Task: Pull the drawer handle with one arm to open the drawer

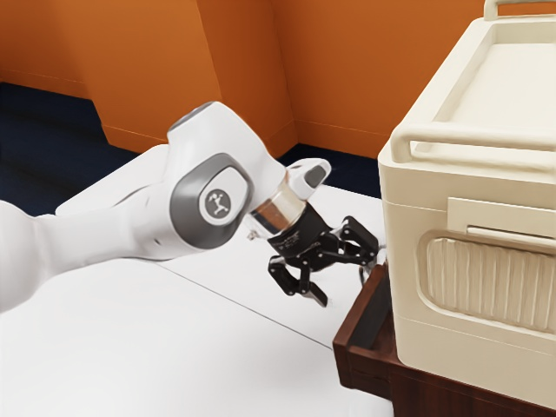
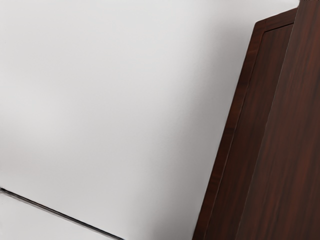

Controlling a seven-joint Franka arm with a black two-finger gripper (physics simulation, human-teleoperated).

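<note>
Pincer (image 1: 349,280): released, its two fingers spread apart with nothing gripped between them. I have it angled downward over the table (image 1: 208,339), close to the dark wooden drawer (image 1: 363,372). Handle: a small curved metal piece (image 1: 363,276), which I read as the handle, sits right by the finger nearer the drawer; contact between them, cannot tell. Drawer: partly out, open at the top, just beside and below the pincer.

Surface: white, smooth, matt, spreading beneath the pincer and behind it under my arm (image 1: 130,228). One thin dark seam (image 2: 60,213) crosses it in a straight line. Wrist view gives soft grey shading on the white alongside the reddish-brown, straight-grained wood.

Beyond the drawer, on the side away from my arm: a cream box (image 1: 469,347) on the dark wood base (image 1: 434,395), with a ribbed panel (image 1: 491,276) and a raised rail (image 1: 478,135) on top.

Room, farthest from the pincer: orange walls (image 1: 365,69), dark blue floor (image 1: 35,130) past the table's far edge.
</note>
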